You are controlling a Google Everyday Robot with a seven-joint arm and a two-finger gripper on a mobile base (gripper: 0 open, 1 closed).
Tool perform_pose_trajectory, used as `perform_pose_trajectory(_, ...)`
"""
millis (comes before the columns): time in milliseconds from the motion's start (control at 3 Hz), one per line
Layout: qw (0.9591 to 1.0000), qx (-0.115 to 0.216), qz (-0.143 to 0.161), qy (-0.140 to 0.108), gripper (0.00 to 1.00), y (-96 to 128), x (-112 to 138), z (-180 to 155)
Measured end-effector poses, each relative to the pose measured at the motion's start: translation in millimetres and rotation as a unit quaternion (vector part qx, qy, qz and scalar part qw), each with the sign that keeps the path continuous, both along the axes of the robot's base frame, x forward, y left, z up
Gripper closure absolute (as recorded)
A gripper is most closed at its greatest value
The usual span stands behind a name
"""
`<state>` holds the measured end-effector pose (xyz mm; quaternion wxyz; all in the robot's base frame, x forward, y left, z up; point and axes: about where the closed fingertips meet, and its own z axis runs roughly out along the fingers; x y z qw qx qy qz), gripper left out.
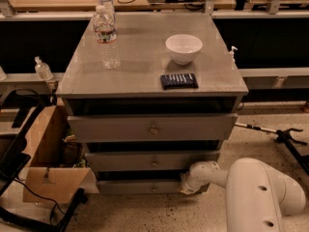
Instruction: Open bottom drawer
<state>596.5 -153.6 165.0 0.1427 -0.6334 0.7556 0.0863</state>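
The bottom drawer (pixel 140 187) is the lowest, narrowest grey front of the cabinet, with a small round knob (pixel 153 189) at its centre. Its front stands about level with the middle drawer (pixel 153 161) above it. My gripper (pixel 186 183) is at the end of the white arm (pixel 251 187), low against the right part of the bottom drawer's front, to the right of the knob. The gripper's tip is hidden against the drawer front.
The top drawer (pixel 152 127) stands slightly out. On the cabinet top are a water bottle (pixel 107 35), a white bowl (pixel 183 48) and a dark packet (pixel 179 80). An open cardboard box (pixel 46 158) and black stand legs (pixel 72 209) lie at the left.
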Motion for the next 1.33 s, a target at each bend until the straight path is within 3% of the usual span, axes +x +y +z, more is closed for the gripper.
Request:
perform_pose_trajectory(667,1.0,0.0,-0.001,0.001,1.0,0,-2,2)
perform_pose_trajectory(1000,0.9998,-0.001,-0.004,0.019,1.0,-3,-39,12)
perform_pose_trajectory(1333,0.9998,0.0,-0.006,0.021,1.0,-4,-41,11)
